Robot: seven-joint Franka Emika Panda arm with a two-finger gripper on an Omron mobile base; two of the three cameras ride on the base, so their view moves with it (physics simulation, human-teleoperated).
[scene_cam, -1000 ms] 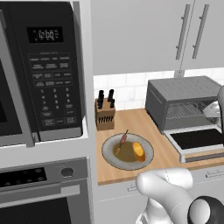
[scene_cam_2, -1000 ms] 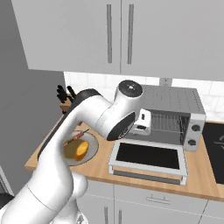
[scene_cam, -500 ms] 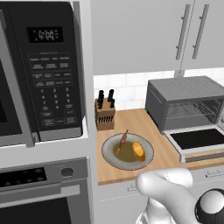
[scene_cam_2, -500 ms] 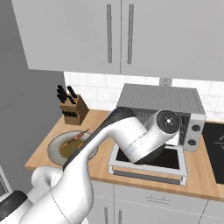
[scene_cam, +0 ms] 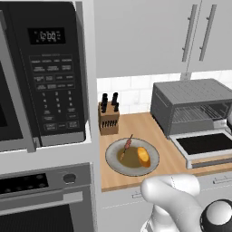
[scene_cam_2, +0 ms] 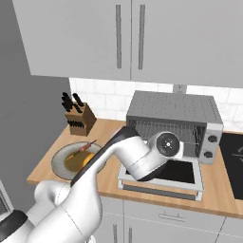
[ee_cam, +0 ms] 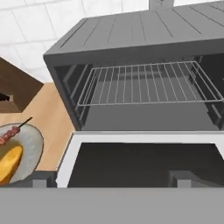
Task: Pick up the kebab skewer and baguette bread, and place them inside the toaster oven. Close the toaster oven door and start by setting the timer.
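Kebab skewer point(scene_cam: 126, 145) and baguette bread point(scene_cam: 143, 157) lie side by side on a round grey plate point(scene_cam: 115, 162) resting on the wooden table point(scene_cam: 145, 124); the skewer, a thin dark stick with reddish-brown chunks, sits toward the back-left of the plate, the golden-orange loaf toward its front-right. In the hand view both appear at the left edge, skewer point(ee_cam: 14, 132) above baguette point(ee_cam: 8, 162), on the same plate point(ee_cam: 33, 148). Toaster oven point(scene_cam_2: 180, 111), a boxy grey unit with ribbed top, stands on the table to the right of the plate and apart from it; its door point(scene_cam_2: 163, 173) is dropped fully open, the dark glass panel lying flat in front of the cavity. The wire rack point(ee_cam: 144, 83) inside the cavity is bare. Two round knobs point(scene_cam_2: 210, 146) sit on the oven's right front panel. A wooden knife block point(scene_cam: 108, 118) with dark handles stands at the back of the table, against the white tiled wall, behind the plate. A large black microwave point(scene_cam: 43, 77) hangs to the left, above a built-in steel oven point(scene_cam: 45, 199). White wall cabinets point(scene_cam_2: 128, 35) hang above. The white arm reaches across in front of the toaster oven, above the lowered door. Pincer point(ee_cam: 109, 180) released, its two dark tips spread wide over the near edge of the door and grasping nothing.
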